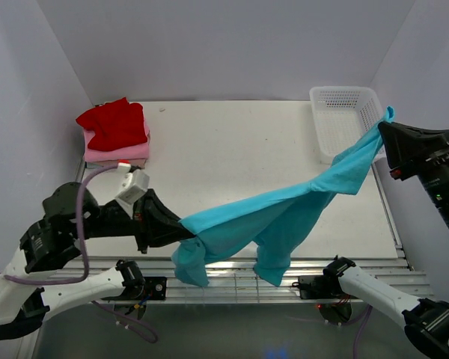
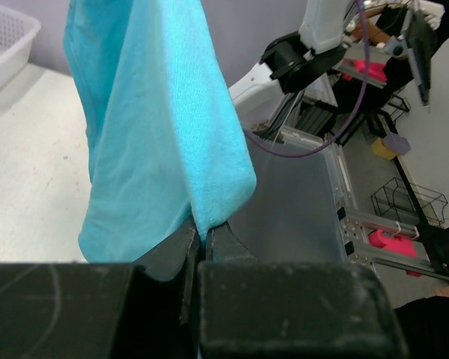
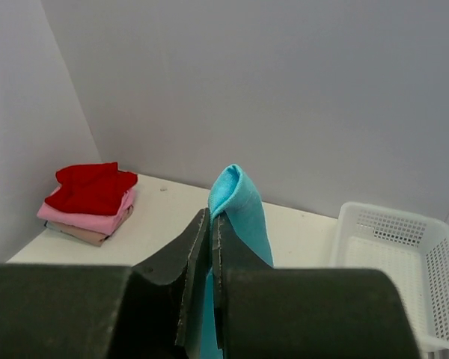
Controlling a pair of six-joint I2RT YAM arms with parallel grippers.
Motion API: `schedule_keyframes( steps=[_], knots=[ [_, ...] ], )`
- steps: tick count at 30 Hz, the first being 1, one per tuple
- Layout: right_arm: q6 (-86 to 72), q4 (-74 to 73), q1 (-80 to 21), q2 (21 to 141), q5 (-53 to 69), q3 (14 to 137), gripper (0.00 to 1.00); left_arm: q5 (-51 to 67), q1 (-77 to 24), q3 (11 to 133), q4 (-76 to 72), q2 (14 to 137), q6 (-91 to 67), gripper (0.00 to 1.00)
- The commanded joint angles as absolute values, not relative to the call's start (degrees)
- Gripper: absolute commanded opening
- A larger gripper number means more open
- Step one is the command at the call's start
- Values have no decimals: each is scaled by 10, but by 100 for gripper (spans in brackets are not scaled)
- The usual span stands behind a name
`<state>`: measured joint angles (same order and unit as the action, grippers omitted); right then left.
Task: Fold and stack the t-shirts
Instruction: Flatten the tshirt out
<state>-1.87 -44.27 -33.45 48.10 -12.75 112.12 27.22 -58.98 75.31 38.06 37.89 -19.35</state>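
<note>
Left gripper (image 1: pixel 182 232) (image 2: pixel 206 236) is clamped on a bunched edge of the teal t-shirt (image 1: pixel 284 213) (image 2: pixel 157 134), its jaws almost together with cloth pinched between them, high over the near left part of the table (image 1: pixel 239 149). Right gripper (image 1: pixel 382 133) (image 3: pixel 211 218) is likewise closed on the far end of the same shirt (image 3: pixel 239 198), with a small fold of teal poking up past its fingertips. It hangs at the right side, just beside the white mesh basket (image 1: pixel 344 112) (image 3: pixel 404 254).

Between the two, the shirt stretches in a slanting band across the right half of the table, lifted off it. Two loose folds droop down by the near edge (whether they brush the surface I cannot tell).

In the far left corner sits a folded stack: red t-shirt (image 1: pixel 114 123) (image 3: pixel 93 187) on top, pink t-shirt (image 1: pixel 123 152) (image 3: pixel 86 221) under it, and beige t-shirt (image 3: pixel 81 234) at the bottom, well apart from the teal one.
</note>
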Motion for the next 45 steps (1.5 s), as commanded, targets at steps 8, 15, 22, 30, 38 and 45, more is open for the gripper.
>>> schedule_keyframes(
  steps=[8, 15, 22, 30, 38, 45],
  knots=[
    [12, -348, -332, 497, -170, 1051, 8, 203, -590, 715, 386, 448, -154, 5],
    [37, -254, -333, 540, -218, 941, 8, -29, -578, 678, 390, 560, -134, 4],
    [67, -173, -330, 638, -242, 894, 8, -60, -400, 657, 314, 691, -97, 3],
    [76, -83, -279, 802, -236, 907, 8, 43, -251, 812, 286, 970, -59, 3],
    [81, -7, -229, 982, -311, 982, 8, 6, -198, 1224, 412, 1314, 54, 6],
    [91, 58, -221, 1057, -336, 998, 72, -218, -191, 1336, 338, 1352, 105, 39]
  ],
)
